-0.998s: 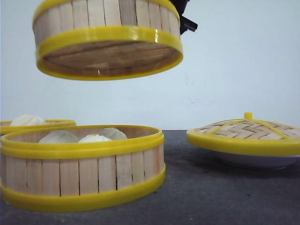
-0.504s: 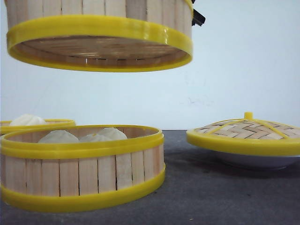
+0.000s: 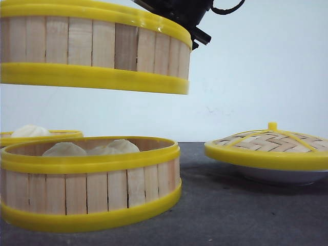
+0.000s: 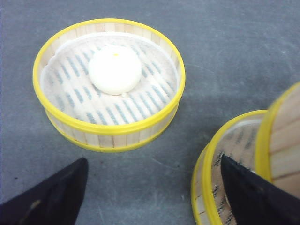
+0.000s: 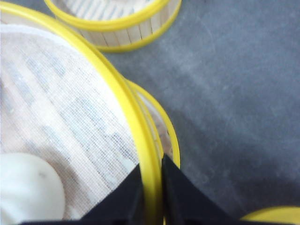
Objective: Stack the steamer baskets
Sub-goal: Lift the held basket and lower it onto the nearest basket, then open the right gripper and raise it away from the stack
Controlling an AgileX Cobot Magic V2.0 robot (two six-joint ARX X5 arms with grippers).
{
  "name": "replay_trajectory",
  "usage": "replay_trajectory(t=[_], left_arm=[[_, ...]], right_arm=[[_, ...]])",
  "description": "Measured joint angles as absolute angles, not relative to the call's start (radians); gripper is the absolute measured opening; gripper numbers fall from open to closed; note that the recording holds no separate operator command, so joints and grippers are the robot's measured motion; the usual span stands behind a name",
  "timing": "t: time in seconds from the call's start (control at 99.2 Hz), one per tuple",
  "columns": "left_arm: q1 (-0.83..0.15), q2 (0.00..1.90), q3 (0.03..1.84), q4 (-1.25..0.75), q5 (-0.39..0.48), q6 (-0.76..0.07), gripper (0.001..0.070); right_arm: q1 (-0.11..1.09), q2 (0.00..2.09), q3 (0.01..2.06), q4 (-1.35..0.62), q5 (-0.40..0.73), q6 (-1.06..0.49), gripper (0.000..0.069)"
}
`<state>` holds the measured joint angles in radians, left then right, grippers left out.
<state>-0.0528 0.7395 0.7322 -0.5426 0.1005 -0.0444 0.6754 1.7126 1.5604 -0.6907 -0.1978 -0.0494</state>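
— Yellow-rimmed raised basket (image 3: 95, 48) hangs over the front basket (image 3: 89, 182), its rim pinched in the right gripper (image 5: 151, 187).
— It should centre, level, then lower; the left gripper (image 4: 154, 192) gapes empty.

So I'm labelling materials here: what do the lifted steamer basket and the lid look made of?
Lifted steamer basket: pale upright wooden slats, matt, between glossy yellow bands, likely plastic. Lid: woven bamboo-like strips in herringbone, with a shiny yellow rim and knob.
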Motion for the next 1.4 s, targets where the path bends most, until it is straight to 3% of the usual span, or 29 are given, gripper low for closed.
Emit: replay_trajectory(t=[0.706, 1.402], left_arm=[[-0.053, 0.739, 0.732, -0.543, 0.1, -0.044, 0.0551], [-0.053, 0.739, 0.732, -0.542, 0.1, -0.044, 0.0551]], right_arm=[[0.674, 1.887, 1.56, -0.645, -0.193, -0.049, 0.0025], [0.663, 1.897, 1.56, -0.633, -0.134, -0.049, 0.0023]])
